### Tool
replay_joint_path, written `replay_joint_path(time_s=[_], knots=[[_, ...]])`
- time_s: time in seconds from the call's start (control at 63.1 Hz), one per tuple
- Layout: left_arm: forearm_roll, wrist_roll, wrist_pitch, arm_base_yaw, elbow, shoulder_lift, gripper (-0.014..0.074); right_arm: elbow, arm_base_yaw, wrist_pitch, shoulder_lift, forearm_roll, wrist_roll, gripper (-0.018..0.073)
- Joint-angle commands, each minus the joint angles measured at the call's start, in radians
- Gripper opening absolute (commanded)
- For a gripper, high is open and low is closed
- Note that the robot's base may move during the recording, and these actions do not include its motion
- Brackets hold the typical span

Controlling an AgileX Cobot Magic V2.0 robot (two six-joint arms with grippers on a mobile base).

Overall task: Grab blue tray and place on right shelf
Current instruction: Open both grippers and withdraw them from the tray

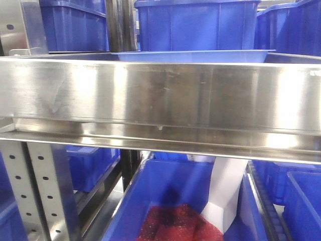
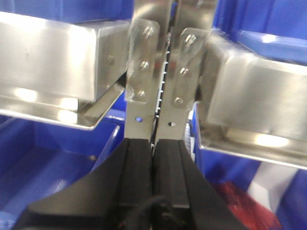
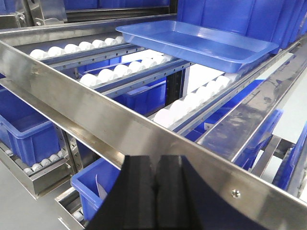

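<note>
A warehouse or factory storeroom; steel flow racks with white rollers (stacked blue bins throughout)

Steel shelf lip across frame, blue tray rim behind, possibly red cloth in bin below

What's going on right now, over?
Both grippers, left and right, shut, empty. Blue tray sits on shelf rollers. Nothing blocking.

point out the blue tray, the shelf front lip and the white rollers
blue tray (image 3: 192,43), right wrist view, on its flat floor
shelf front lip (image 1: 165,98), front view, middle of the steel face
white rollers (image 3: 108,74), right wrist view, on one roller in the middle track
</note>
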State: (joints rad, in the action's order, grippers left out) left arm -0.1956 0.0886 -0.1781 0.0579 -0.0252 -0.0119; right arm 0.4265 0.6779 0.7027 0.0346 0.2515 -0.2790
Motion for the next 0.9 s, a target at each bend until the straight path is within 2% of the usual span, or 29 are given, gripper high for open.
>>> replay_joint_path(time_s=[0.0, 0.729, 0.792, 0.887], knots=[[0.0, 0.007, 0.126, -0.003, -0.03, -0.01, -0.0048, 0.025, 0.001, -0.086, 0.013, 0.025, 0.008, 0.002], [0.003, 0.007, 0.124, -0.003, -0.033, -0.01, -0.0048, 0.02, 0.001, -0.094, 0.013, 0.026, 0.008, 0.002], [0.003, 0.007, 0.124, -0.003, -0.033, -0.01, -0.0048, 0.008, -0.015, -0.099, 0.013, 0.014, 0.009, 0.002], [0.003, 0.007, 0.124, -0.003, -0.033, -0.01, -0.0048, -0.017, -0.098, -0.147, 0.013, -0.028, 0.074, 0.002]])
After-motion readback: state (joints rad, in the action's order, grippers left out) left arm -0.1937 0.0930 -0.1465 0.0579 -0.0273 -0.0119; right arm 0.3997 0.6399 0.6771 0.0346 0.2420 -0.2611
